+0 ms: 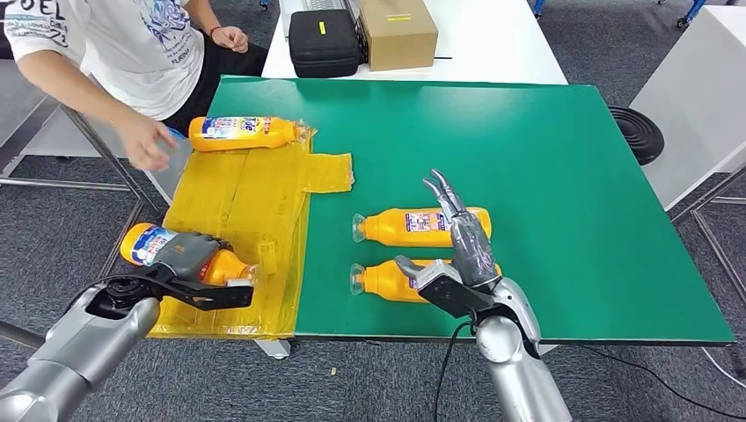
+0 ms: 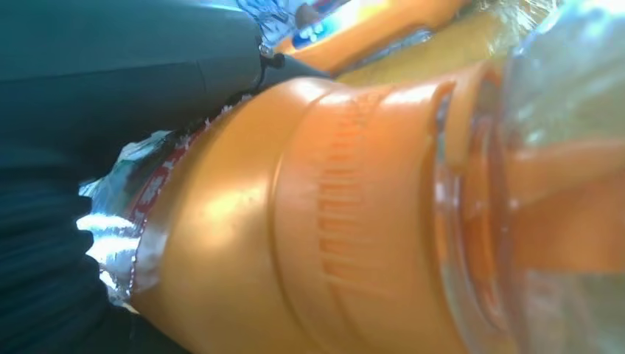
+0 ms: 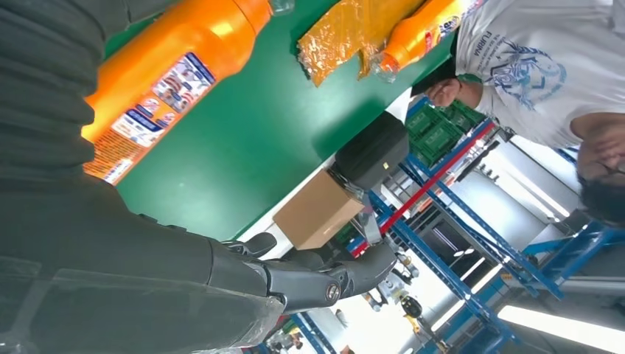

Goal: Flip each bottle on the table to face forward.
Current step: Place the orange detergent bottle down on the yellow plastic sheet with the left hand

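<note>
Left hand wrapped around an orange plastic bottle lying over the yellow plastic sheet. Right hand flat, fingers extended, holding nothing, above two orange bottles lying side by side on the green table mat. Fourth orange bottle at the sheet's far edge, near a person's hand. Beyond, black case and cardboard box on a white table; grey carpet.

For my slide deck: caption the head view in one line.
Left hand grips an orange bottle over yellow sheet; open right hand hovers above two bottles.
</note>
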Robot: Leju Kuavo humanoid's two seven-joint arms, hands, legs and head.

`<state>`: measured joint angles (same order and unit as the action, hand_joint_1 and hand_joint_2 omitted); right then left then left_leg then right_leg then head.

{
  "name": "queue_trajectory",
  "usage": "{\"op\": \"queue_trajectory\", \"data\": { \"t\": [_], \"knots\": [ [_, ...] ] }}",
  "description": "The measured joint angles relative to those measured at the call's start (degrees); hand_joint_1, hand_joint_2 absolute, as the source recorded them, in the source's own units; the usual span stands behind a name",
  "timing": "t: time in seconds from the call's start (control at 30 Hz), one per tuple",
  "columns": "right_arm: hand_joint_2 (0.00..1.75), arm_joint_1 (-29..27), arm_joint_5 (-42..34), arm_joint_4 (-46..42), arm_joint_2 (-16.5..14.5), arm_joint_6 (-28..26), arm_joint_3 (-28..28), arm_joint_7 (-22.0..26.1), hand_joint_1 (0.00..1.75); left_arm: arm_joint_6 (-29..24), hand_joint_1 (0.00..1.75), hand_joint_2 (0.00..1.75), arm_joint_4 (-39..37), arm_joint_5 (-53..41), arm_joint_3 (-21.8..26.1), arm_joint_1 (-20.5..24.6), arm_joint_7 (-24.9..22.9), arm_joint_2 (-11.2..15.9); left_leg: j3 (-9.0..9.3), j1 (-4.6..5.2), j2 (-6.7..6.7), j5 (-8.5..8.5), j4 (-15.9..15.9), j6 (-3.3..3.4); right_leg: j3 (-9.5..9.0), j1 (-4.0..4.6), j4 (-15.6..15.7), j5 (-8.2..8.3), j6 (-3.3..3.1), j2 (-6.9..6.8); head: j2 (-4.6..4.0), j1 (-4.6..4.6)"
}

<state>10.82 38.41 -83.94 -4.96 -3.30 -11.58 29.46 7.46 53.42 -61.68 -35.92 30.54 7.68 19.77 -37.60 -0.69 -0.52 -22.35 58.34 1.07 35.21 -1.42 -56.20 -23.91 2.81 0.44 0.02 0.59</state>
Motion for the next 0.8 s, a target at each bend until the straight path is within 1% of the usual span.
{"op": "queue_trajectory", "data": {
  "t": [0.1, 0.2, 0.27, 0.4, 0.43, 0.53, 0.57, 0.6, 0.67, 0.7, 0.8],
  "knots": [
    [1.75, -0.01, -0.20, -0.17, -0.01, 0.03, 0.18, 0.07, 0.00, -0.20, 1.75, 1.75, -3.17, -1.20, 0.30, 0.86, -0.56, -1.90, 0.19, 0.01, -0.40, 0.00, -0.01, 0.01, -0.28, -0.04, 0.03, -0.10, 0.03, -0.34, 0.00, 0.01],
    [1.75, 0.05, -0.49, -0.17, -0.08, 0.16, 0.21, 0.19, 0.00, -0.21, 1.74, 1.75, -7.69, -1.81, 0.78, 2.76, -0.69, -4.10, 0.53, 0.01, -0.75, -0.03, -0.04, -0.02, -0.52, -0.05, 0.06, -0.31, -0.02, -0.69, 0.00, 0.02],
    [1.75, 0.17, -0.55, -0.15, -0.20, 0.23, 0.25, 0.23, 0.00, -0.26, 1.63, 1.75, -10.88, -2.86, 0.94, 4.21, -0.51, -5.33, 0.86, 0.02, -0.91, -0.17, -0.06, 0.01, -0.61, -0.06, 0.08, -0.48, 0.00, -0.86, 0.00, 0.00],
    [1.75, 0.55, -0.75, 0.12, -0.55, 0.28, 0.50, 0.36, 0.00, 1.20, 1.30, 1.75, -17.43, -4.76, 0.85, 7.53, 1.31, -7.43, 1.32, 0.03, -1.05, -0.28, -0.07, 0.10, -1.04, -0.07, 0.09, -0.56, 0.05, -0.99, 0.00, 0.01],
    [1.75, 0.57, -0.84, 0.26, -0.59, 0.28, 0.58, 0.41, 0.00, 1.66, 1.15, 1.75, -18.77, -5.10, 0.75, 8.25, 1.76, -7.84, 1.37, 0.03, -1.05, -0.25, -0.07, 0.09, -1.10, -0.07, 0.09, -0.54, 0.03, -0.99, 0.00, 0.02],
    [1.75, 0.57, -1.00, 0.66, -0.75, 0.28, 0.77, 0.50, 0.00, 2.79, 0.46, 1.75, -22.05, -5.74, 0.34, 9.84, 2.27, -8.97, 1.46, 0.04, -1.05, -0.08, -0.07, -0.02, -1.22, -0.07, 0.08, -0.46, -0.04, -0.98, 0.00, 0.02],
    [1.75, 0.57, -1.01, 0.80, -0.83, 0.28, 0.81, 0.51, 0.00, 3.25, 0.29, 1.75, -22.92, -5.81, 0.25, 10.24, 2.40, -9.32, 1.47, 0.04, -1.06, -0.04, -0.07, -0.04, -1.25, -0.07, 0.07, -0.45, -0.05, -0.99, 0.00, 0.01],
    [1.75, 0.57, -1.01, 0.93, -0.92, 0.28, 0.84, 0.51, 0.00, 3.76, 0.17, 1.75, -23.69, -5.87, 0.19, 10.57, 2.58, -9.64, 1.49, 0.04, -1.06, -0.01, -0.07, -0.05, -1.29, -0.08, 0.07, -0.44, -0.06, -1.01, 0.00, 0.02],
    [1.75, 0.57, -1.02, 1.20, -1.12, 0.28, 0.89, 0.57, 0.00, 4.81, 0.03, 1.75, -24.95, -5.97, 0.09, 11.27, 3.09, -10.08, 1.51, 0.04, -1.08, 0.02, -0.07, -0.01, -1.53, -0.07, 0.06, -0.40, -0.08, -1.02, 0.00, 0.01],
    [1.75, 0.56, -1.02, 1.36, -1.22, 0.28, 0.90, 0.66, 0.00, 5.37, 0.00, 1.75, -25.48, -6.00, 0.01, 11.59, 3.46, -10.20, 1.53, 0.04, -1.07, 0.03, -0.07, 0.00, -1.68, -0.07, 0.06, -0.36, -0.06, -1.01, 0.00, 0.02],
    [1.75, 0.64, -1.05, 2.03, -1.51, 0.28, 0.91, 1.10, 0.00, 7.24, 0.00, 1.75, -26.74, -6.03, -0.25, 12.53, 5.13, -10.35, 1.57, 0.04, -1.04, 0.07, -0.07, -0.01, -1.91, -0.07, 0.05, -0.26, 0.01, -0.97, 0.00, 0.02]
  ]
}}
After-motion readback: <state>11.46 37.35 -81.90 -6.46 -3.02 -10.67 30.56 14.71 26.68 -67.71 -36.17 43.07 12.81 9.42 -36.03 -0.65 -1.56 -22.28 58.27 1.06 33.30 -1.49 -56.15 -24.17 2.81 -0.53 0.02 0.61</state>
